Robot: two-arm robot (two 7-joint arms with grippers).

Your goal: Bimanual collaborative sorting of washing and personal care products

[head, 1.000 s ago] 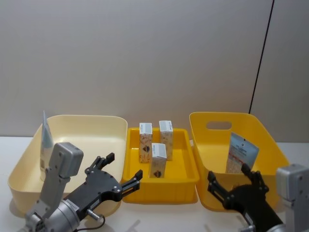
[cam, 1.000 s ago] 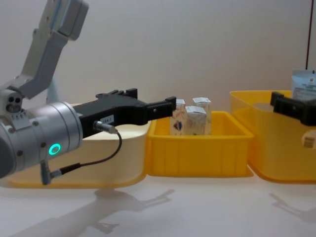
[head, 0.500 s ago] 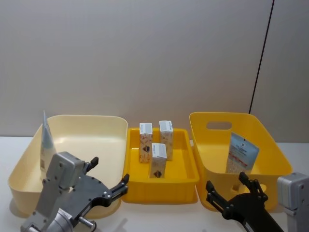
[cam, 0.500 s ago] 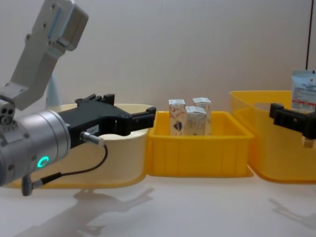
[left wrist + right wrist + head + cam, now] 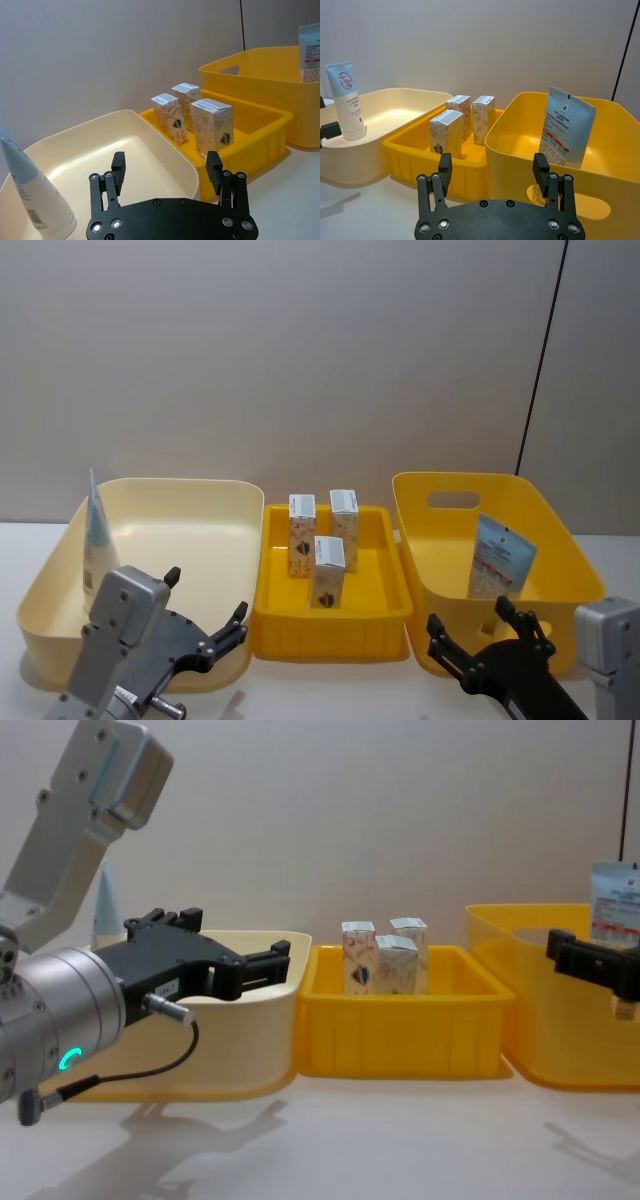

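Observation:
Three small white cartons [image 5: 328, 568] [image 5: 385, 958] stand upright in the shallow yellow tray [image 5: 330, 628]. A white squeeze tube [image 5: 96, 536] [image 5: 345, 100] leans in the far left corner of the cream bin [image 5: 180, 487]. A pale blue flat tube [image 5: 500, 558] [image 5: 566, 127] stands in the deep yellow bin [image 5: 480, 481] on the right. My left gripper [image 5: 206, 596] [image 5: 166, 160] hangs open and empty in front of the cream bin's near right corner. My right gripper [image 5: 468, 618] [image 5: 492, 162] is open and empty in front of the deep yellow bin.
The three containers stand side by side against a plain grey wall. White tabletop [image 5: 400, 1140] lies free in front of them, under both arms. A dark vertical line [image 5: 540, 350] runs down the wall at the right.
My left gripper has drawn back and to the left, from the yellow tray's front edge to the cream bin's corner. The right gripper dropped back slightly, then held still.

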